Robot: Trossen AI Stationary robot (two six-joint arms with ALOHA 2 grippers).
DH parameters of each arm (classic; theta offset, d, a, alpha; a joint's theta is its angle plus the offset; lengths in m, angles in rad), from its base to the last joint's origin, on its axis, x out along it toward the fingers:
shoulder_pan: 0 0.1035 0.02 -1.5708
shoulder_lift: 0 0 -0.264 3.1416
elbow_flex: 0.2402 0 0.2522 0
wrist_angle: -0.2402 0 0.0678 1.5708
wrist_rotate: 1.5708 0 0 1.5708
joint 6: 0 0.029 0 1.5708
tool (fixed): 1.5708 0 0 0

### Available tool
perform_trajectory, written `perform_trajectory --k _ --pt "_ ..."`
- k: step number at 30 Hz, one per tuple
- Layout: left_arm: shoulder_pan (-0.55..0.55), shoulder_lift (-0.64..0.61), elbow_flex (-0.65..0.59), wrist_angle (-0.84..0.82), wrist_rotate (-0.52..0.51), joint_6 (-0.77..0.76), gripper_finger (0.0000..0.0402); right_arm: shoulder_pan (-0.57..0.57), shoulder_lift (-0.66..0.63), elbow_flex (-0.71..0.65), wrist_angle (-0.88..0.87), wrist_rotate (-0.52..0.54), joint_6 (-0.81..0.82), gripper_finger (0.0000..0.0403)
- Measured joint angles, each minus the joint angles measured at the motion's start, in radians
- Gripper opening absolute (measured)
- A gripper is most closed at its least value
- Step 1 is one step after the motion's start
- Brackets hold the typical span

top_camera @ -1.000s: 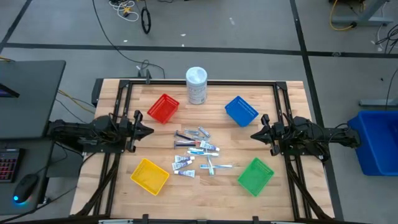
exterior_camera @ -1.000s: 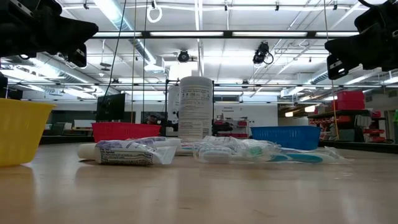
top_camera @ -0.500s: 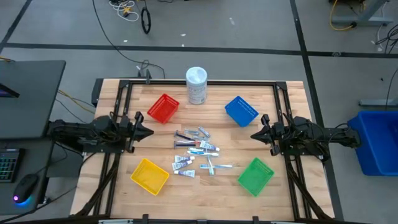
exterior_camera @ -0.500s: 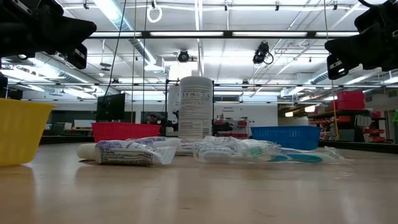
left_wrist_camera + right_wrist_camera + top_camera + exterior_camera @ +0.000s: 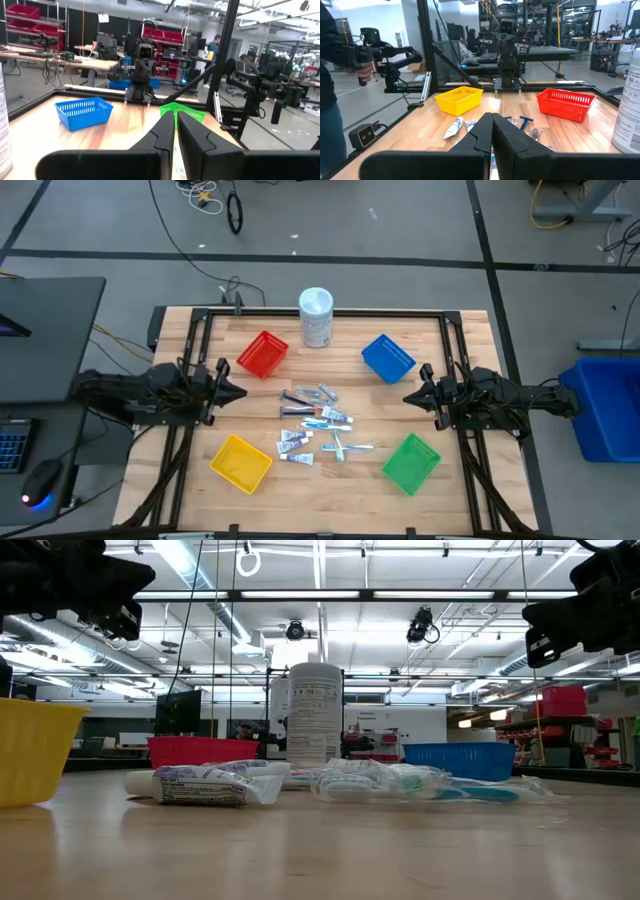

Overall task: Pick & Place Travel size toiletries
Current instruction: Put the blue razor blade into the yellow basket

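Observation:
The travel size toiletries (image 5: 315,425) lie in a loose pile on the middle of the wooden table: small white tubes, slim pale-blue sticks, dark pieces and grey packets. The low view shows them as a flat heap (image 5: 330,783). My left gripper (image 5: 245,391) hovers at the table's left side, pointing level toward the pile, its fingers (image 5: 165,135) shut on nothing. My right gripper (image 5: 405,397) hovers at the right side, facing it, its fingers (image 5: 485,131) also shut and holding nothing. Both are well above the tabletop and clear of the pile.
Four plastic baskets stand around the pile: red (image 5: 263,354) far left, blue (image 5: 388,358) far right, yellow (image 5: 240,463) near left, green (image 5: 411,463) near right. A tall white cylindrical container (image 5: 316,317) stands at the far edge. A person stands beyond the table (image 5: 330,75).
My left gripper has tipped its fingers slightly upward and risen a little in the low view; its fingers stay shut.

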Motion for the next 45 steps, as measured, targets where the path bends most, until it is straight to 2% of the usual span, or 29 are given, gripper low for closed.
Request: perform_trajectory --k 15,21,27,38,45 --pt "0.0 0.347 0.23 -0.046 0.005 0.04 0.0027 0.0 0.0 0.0 0.0 0.0 0.0 0.0015" --pt "0.0 0.51 0.341 -0.081 0.052 0.089 0.0027 0.0 0.0 0.0 0.0 0.0 0.0 0.0015" --pt "0.0 0.652 0.429 -0.081 0.054 0.119 0.0027 0.0 0.0 0.0 0.0 0.0 0.0 0.0015" --pt "0.0 0.803 0.516 -0.091 0.054 0.099 0.0027 0.0 0.0 0.0 0.0 0.0 0.0 0.0014" --pt "0.0 0.89 0.606 -0.228 0.053 0.126 0.0027 0.0 0.0 0.0 0.0 0.0 0.0 0.0014"
